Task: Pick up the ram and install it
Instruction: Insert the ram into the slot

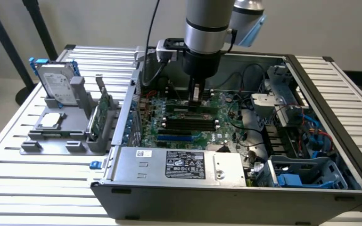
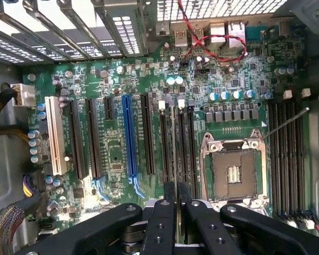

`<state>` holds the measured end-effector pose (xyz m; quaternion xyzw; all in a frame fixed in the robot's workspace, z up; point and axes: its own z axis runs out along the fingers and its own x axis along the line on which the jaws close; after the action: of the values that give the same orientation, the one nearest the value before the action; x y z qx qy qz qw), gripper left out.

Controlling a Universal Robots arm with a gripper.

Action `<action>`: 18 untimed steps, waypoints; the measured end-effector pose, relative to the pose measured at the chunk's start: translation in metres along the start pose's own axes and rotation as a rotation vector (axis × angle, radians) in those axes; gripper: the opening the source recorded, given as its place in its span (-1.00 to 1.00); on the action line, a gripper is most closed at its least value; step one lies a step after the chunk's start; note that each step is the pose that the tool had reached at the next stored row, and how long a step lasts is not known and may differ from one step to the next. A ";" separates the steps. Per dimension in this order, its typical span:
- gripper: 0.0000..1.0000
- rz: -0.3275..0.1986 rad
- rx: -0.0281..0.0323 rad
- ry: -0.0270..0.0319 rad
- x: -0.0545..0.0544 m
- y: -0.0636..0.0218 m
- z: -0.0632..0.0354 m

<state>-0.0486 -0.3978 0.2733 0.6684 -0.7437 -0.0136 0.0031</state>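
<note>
The pick-up part of the job looks done, and the putting-in part is under way. The gripper (image 1: 197, 96) hangs down inside the open computer case (image 1: 332, 117), which sits on the desk (image 1: 36, 179). Its two fingers are almost closed, pinching the ram (image 2: 174, 159) between them. In the wrist view the ram shows edge-on as a thin strip running straight out from between the fingertips (image 2: 169, 192). It lines up with the long dark memory slots (image 2: 182, 149) on the green motherboard (image 2: 111, 79), right beside the square processor socket (image 2: 235, 171). The ram is still held a little above the slots, and it is not yet touching or pushed in. Since the gripper is holding on, the ram is judged not fully seated yet. Near the desk's edge on the exterior view's left, a grey holder (image 1: 55, 141) carries a silver hard drive (image 1: 56, 82) and a green card (image 1: 103, 106).
</note>
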 end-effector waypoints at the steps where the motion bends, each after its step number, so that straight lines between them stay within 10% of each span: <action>1: -0.73 0.000 0.0000 0.0001 0.000 -0.0001 0.0018; 18: -0.73 -0.014 -0.0113 0.0022 0.000 -0.0010 0.0224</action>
<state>-0.0481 -0.3979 0.2509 0.6734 -0.7390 -0.0171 0.0076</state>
